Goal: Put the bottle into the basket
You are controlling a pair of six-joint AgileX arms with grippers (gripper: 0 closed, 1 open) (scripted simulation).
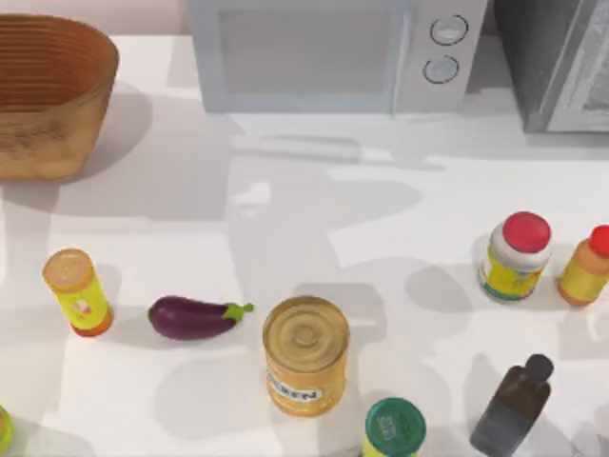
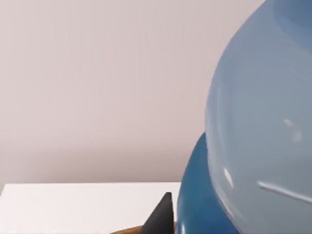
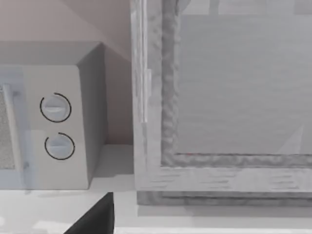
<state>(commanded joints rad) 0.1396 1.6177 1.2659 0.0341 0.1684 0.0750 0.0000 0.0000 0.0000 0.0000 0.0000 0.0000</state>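
Observation:
The bottle (image 2: pixel 258 126) looms very close in the left wrist view, its clear bluish body and dark blue label beside one dark fingertip (image 2: pixel 158 218) of my left gripper, which is shut on it. A brown sliver of the basket's rim (image 2: pixel 127 230) peeks just below that fingertip. In the top view the woven brown basket (image 1: pixel 48 95) stands at the table's far left corner. A dark part of my right gripper (image 3: pixel 95 219) hangs in front of the microwave (image 3: pixel 48 131) and a grey cabinet (image 3: pixel 219 97).
The microwave (image 1: pixel 324 52) and the grey cabinet (image 1: pixel 561 67) line the back edge. Across the front lie an eggplant (image 1: pixel 193 317), a gold can (image 1: pixel 305 354), a yellow tube (image 1: pixel 78 291), a red-lidded jar (image 1: pixel 516 257), a dark brown bottle (image 1: pixel 514 407) and a green-lidded can (image 1: pixel 394 428).

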